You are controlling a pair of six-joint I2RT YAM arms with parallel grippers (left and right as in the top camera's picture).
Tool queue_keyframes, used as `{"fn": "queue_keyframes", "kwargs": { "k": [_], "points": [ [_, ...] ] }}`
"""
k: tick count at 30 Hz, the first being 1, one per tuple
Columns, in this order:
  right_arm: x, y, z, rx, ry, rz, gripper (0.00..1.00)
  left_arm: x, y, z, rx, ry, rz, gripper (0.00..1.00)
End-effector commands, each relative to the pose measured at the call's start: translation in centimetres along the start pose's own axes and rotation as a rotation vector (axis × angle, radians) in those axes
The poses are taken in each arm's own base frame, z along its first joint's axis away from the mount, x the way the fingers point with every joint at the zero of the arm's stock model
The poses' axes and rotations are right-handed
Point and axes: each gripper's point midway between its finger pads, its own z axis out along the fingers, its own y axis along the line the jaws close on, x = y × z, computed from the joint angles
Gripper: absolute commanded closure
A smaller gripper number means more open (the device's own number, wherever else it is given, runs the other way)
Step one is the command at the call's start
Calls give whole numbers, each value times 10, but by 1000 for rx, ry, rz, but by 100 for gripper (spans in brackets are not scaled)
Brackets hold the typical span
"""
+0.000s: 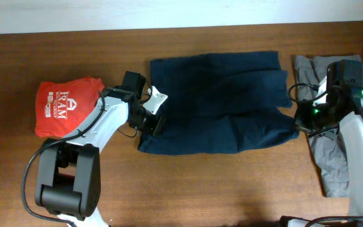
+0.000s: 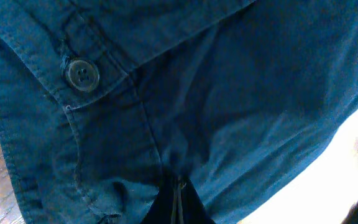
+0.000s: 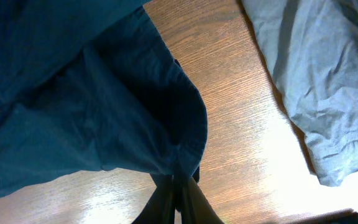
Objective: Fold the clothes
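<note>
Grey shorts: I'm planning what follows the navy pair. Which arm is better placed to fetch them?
Right, probably. The right gripper pinches the navy shorts right beside the grey shorts; the left gripper is shut at their opposite, buttoned edge.

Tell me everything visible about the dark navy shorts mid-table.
The navy shorts lie spread on the wooden table, partly folded over, creased. The fabric looks like woven cotton with stitched seams and a dark button on a flap. The left gripper is shut at their left edge, the right gripper on their right corner.
</note>
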Motion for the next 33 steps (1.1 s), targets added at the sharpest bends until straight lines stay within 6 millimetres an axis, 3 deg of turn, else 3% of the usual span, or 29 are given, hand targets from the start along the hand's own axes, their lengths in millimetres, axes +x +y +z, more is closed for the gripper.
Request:
{"fn": "queue_keyframes", "kwargs": {
  "k": [1,5,10,12,14,16,20,23,24,28,33],
  "points": [
    [-5,-4,-1,24,-18,6,92,-3,9,-11,-28,-2,-59,100],
    [-7,3,-1,-14,-24,-80,92,-38,16,-83,-75,-141,-90,100],
    [2,43,-7,-257,-2,-251,96,-80,16,-191,-179,-415,-37,100],
    [9,61,-14,-369,3,-314,96,-84,11,-220,-207,-478,-22,100],
    [17,77,-26,-461,-11,-376,96,-82,5,-235,-218,-502,-17,100],
    [23,86,-39,-505,-37,-401,96,-76,3,-241,-236,-497,-23,100],
    [37,100,-89,-588,-153,-425,96,-60,2,-236,-243,-439,-56,97],
    [29,99,-121,-578,-276,-326,96,-52,3,-226,-229,-384,-56,87],
    [23,95,-123,-558,-302,-281,96,-51,4,-222,-224,-370,-62,83],
    [-10,88,-108,-479,-338,-189,96,-46,8,-195,-193,-296,-80,75],
    [-49,93,-48,-447,-223,-140,96,-27,10,-135,-134,-134,-103,74]
  ]
}}
